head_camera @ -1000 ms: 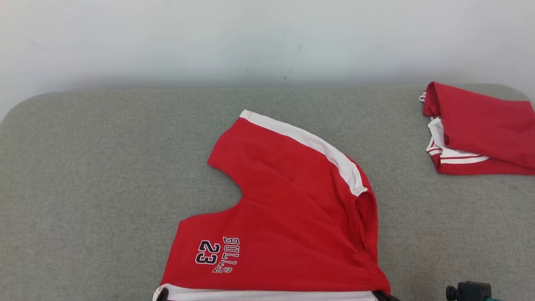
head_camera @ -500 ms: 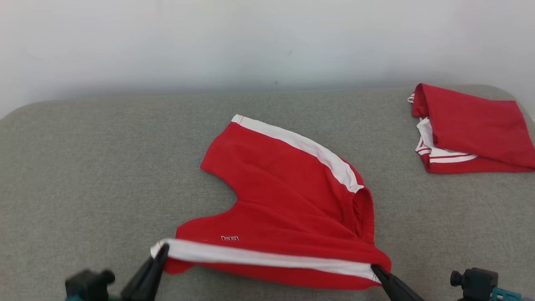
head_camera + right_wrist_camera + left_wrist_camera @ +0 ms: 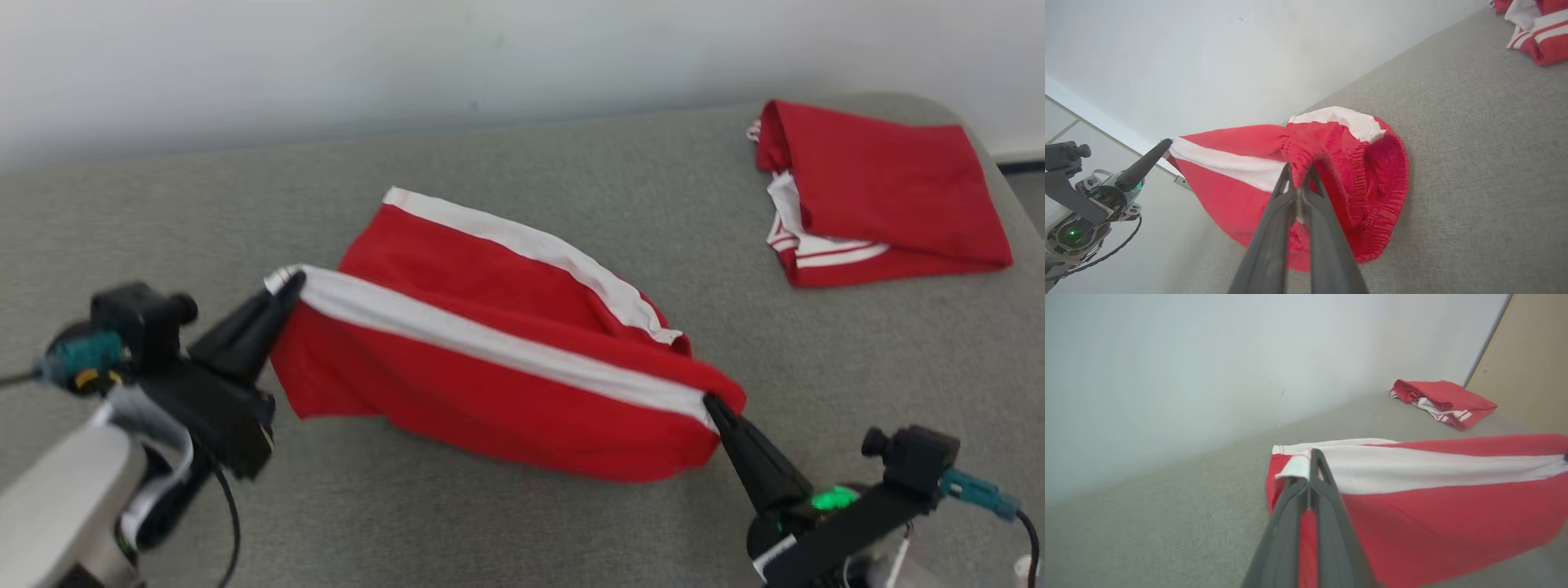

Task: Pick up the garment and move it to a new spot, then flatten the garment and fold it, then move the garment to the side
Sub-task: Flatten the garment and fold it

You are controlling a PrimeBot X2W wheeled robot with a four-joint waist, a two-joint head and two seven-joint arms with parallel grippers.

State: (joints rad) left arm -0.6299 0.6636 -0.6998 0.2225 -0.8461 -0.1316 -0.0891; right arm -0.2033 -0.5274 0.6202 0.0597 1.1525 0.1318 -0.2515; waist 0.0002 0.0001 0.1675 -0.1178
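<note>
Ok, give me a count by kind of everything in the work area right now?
Red-and-white fabric garments: 2, held shorts and folded garment.
Dark long-fingered grippers: 2, left gripper and right gripper, both shut on the shorts.
Grey fabric table: 1
Total: 5

The garment (image 3: 490, 408) is soft matt cloth. The desk (image 3: 163, 212) wears coarse woven fabric. Fingers (image 3: 1331, 522) of the left end effector (image 3: 1312, 457) look smooth matt plastic.

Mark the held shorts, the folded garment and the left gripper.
held shorts (image 3: 490, 400), head view, on the hanging red panel.
folded garment (image 3: 882, 180), head view, on its top red layer.
left gripper (image 3: 287, 282), head view, at the tip, where it pinches the white stripe's end.
</note>
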